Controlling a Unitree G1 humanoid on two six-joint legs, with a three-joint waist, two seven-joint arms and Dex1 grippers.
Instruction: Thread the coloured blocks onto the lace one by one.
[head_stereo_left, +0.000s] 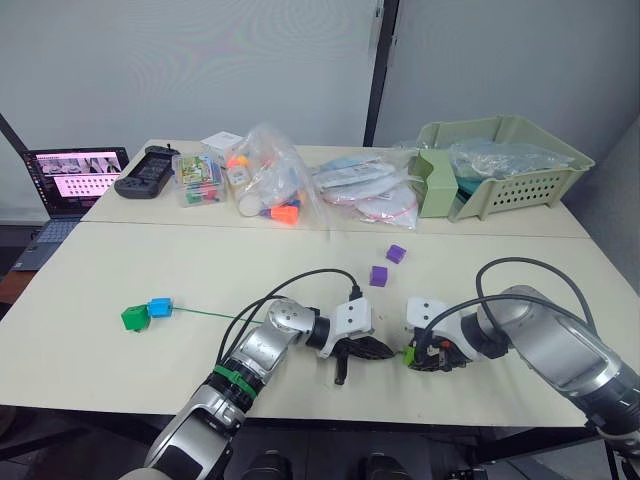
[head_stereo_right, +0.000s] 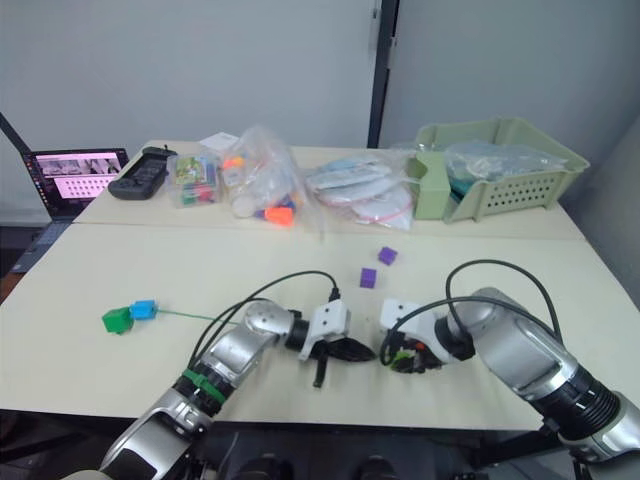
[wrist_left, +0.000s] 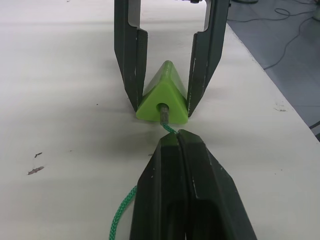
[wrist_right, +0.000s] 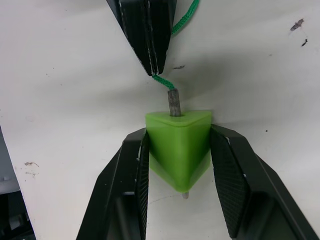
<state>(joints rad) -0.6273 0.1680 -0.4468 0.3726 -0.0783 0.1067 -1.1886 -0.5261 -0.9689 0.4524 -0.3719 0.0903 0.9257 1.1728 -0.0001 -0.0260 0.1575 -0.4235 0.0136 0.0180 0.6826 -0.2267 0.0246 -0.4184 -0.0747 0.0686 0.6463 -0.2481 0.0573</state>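
Pinching the lace (wrist_left: 167, 129) just behind its stiff tip, the left gripper (wrist_left: 176, 145) is holding its two fingers pressed together on the cord. Directly ahead of it, the right gripper (wrist_right: 178, 165) is clamping a lime green block (wrist_right: 179, 147), triangular in shape, between its fingers, and the tip is sitting inside the block's hole. Far along the cord behind the left gripper, a blue block (head_stereo_left: 159, 307) and a dark green block (head_stereo_left: 134, 318) are lying touching, while beyond the grippers two purple blocks (head_stereo_left: 379, 276) are resting loose on the table (head_stereo_left: 150, 260)
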